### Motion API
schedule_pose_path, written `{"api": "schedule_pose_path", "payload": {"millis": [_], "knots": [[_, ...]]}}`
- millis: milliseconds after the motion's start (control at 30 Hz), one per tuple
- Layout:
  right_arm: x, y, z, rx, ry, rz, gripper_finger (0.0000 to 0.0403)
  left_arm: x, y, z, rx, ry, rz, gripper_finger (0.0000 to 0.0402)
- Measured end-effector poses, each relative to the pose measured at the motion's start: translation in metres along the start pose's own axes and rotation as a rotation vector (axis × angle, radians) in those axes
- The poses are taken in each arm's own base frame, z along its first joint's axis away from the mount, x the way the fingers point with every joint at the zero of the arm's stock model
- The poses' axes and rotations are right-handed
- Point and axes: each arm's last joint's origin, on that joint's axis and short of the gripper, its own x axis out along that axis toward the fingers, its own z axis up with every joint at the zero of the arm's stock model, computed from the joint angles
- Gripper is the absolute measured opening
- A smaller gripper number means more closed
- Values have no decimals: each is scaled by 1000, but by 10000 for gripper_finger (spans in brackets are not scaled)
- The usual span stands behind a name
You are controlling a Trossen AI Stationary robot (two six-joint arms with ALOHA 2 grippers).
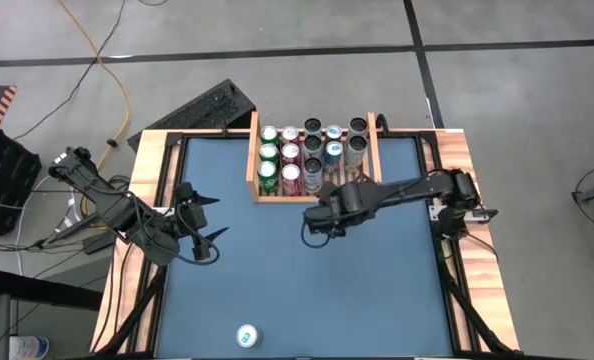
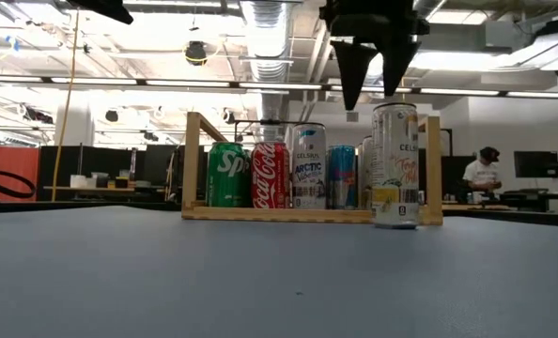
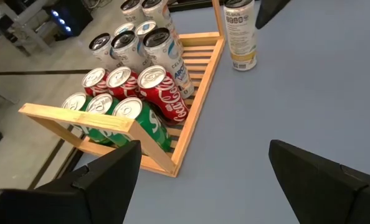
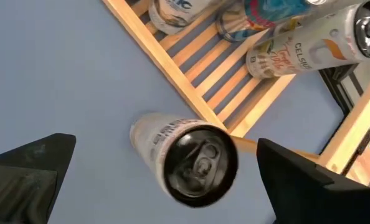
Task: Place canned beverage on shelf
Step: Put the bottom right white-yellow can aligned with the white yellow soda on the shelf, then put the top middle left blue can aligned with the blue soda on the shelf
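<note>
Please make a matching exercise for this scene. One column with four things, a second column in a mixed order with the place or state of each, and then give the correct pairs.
Things:
1. tall white can
2. green cans
3. small can
4. left gripper

Places or states:
A. alone near the table's front edge
B. open, at the table's left side, holding nothing
C. upright on the table just outside the shelf, under the open right gripper
D. in the shelf's left column

Pairs: 1-C, 2-D, 3-A, 4-B
</note>
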Motion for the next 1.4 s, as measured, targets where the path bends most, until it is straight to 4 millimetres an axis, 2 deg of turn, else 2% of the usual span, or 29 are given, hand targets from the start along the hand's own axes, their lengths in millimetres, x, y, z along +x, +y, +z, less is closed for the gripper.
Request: {"api": "schedule_pose_path", "payload": {"millis": [300,567,767,900,1133,1400], "knots": [[11,-11,7,25,68,16,280,0,0,0,0,3,-8,341],[42,-28,-16,93,193,-60,280,0,-2,-1,18,28,-65,341],[47,-34,-24,123,192,-26,280,0,-2,-1,18,26,-63,341],[50,-32,-23,118,172,53,277,0,-2,-1,17,26,-62,341],[71,-22,-30,102,199,109,275,0,-2,0,16,22,-53,341],[77,-17,-21,89,135,189,275,0,-1,0,15,7,-18,341]]}}
